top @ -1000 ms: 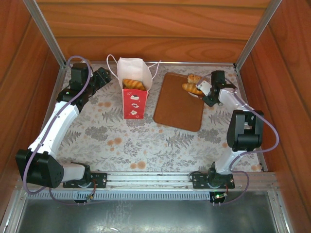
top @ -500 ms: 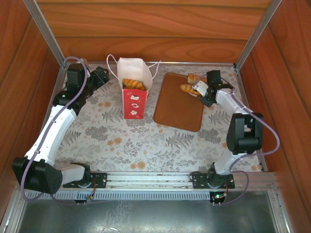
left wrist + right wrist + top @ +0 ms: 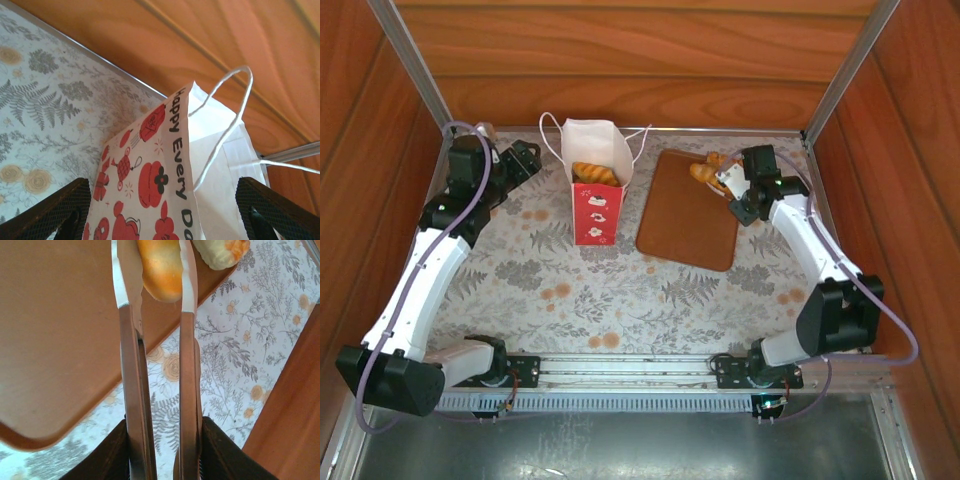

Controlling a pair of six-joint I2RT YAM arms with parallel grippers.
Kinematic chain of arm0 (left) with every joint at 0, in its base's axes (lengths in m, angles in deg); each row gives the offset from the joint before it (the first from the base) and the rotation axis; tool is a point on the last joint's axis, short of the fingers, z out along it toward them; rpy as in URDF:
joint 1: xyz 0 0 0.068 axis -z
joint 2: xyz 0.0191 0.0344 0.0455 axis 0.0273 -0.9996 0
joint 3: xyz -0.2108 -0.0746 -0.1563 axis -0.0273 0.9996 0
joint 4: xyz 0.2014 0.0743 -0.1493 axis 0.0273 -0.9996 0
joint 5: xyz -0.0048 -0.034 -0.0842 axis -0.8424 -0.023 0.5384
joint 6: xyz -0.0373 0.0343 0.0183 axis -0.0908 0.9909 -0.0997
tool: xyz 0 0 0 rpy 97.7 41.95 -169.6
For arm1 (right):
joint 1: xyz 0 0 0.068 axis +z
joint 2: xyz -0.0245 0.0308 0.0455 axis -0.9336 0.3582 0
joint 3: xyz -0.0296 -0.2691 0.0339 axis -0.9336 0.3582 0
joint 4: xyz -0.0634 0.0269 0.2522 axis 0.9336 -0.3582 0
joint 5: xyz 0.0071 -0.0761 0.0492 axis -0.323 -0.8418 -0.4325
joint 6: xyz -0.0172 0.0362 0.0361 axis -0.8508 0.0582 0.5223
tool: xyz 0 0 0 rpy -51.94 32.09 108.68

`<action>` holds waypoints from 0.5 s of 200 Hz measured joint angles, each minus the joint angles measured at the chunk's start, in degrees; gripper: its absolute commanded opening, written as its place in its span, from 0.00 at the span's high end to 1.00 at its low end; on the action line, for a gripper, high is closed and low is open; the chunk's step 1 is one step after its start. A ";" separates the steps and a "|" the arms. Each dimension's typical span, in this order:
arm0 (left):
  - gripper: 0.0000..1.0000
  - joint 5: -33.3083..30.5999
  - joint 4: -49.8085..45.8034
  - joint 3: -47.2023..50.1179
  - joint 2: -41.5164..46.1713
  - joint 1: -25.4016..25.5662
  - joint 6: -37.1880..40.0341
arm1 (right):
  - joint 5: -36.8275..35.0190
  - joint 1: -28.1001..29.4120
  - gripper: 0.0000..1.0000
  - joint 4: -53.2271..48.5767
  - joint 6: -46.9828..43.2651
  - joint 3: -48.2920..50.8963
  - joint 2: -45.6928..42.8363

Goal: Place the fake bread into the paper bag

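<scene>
Fake bread (image 3: 705, 172) lay upper right on the board (image 3: 685, 215), with more inside the paper bag (image 3: 595, 200) at upper centre. Left wrist: left gripper (image 3: 165, 205) stood open, facing the bag. Right wrist: right gripper (image 3: 156, 270) pinched one piece at its fingertips; so shallow a hold might slip.

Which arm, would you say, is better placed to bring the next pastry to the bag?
Right. The right gripper clasps a pastry at the board; the left gripper sits open beside the paper bag.

Left arm (image 3: 420, 270) stretched to the frame's upper left; left gripper (image 3: 523, 160) jaws wide apart. Right arm (image 3: 810, 240) reaches upper right, right gripper (image 3: 725, 180) pinching fake bread (image 3: 159, 270).
</scene>
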 measured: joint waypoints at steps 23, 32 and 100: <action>0.21 0.04 -0.28 0.00 -0.13 1.90 -0.63 | -0.24 2.54 0.68 -3.65 5.05 -0.24 -3.63; 0.22 0.00 -0.31 0.00 -0.26 2.80 -1.16 | -0.46 3.52 0.68 -5.27 7.08 -0.57 -4.48; 0.24 -2.89 -0.35 -0.07 -6.14 8.26 -4.20 | -0.55 11.10 0.69 -17.40 26.62 -5.31 -8.92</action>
